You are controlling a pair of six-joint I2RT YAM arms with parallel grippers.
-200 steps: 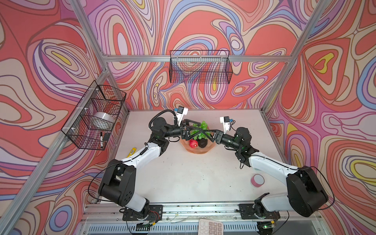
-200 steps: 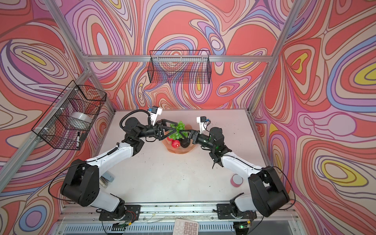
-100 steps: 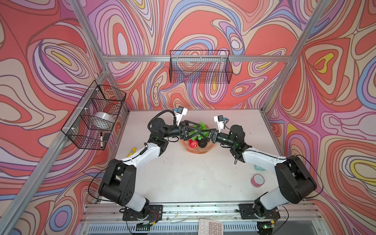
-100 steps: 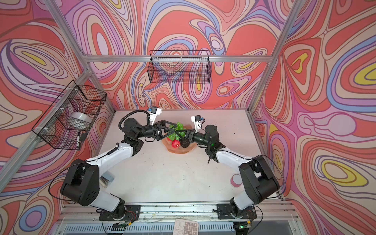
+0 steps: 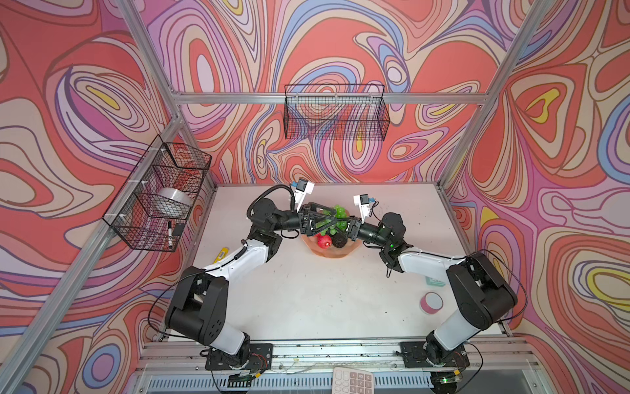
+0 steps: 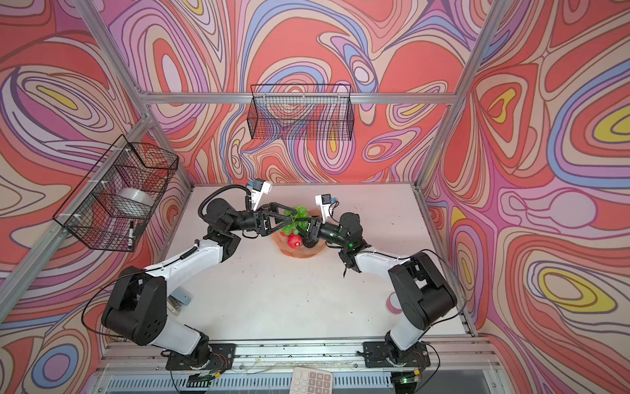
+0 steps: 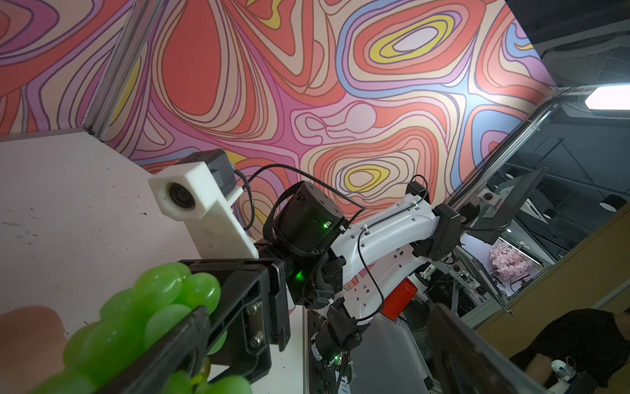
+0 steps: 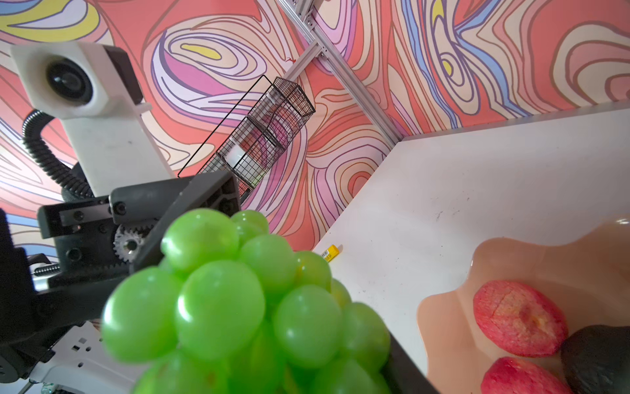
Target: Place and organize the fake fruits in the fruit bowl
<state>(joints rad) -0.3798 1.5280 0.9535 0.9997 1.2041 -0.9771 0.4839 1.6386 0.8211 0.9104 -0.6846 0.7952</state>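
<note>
Right wrist view puts the grapes (image 8: 221, 307) right in front of the lens, filling the space between your right gripper's (image 5: 341, 228) fingers. You cannot tell from the frames whether those jaws have bitten or only bracket the bunch, so confirm that before you move.

Your left gripper (image 5: 332, 216) comes in from the opposite side with its jaws spread wide. One finger (image 7: 170, 344) lies close along the grapes and its partner is well clear, so it holds nothing.

The fruit bowl (image 8: 511, 259) lies just below the right gripper, off to one side of its fingers. An apple (image 8: 518, 317), a second apple (image 8: 521, 377) and one avocado (image 8: 596, 354) sit bunched together inside; the other avocado is not visible.

- **Grip:** Close gently on the thick middle of the bunch, not on single berries, which look slick and likely to squirt out.
- **Clear the left gripper:** Back it straight out along its own axis before you carry anything, since one of its fingers lies close along the bunch.
- **Place:** Lower the grapes into the bare part of the bowl beside the apples, and let go only once they rest there.
</note>
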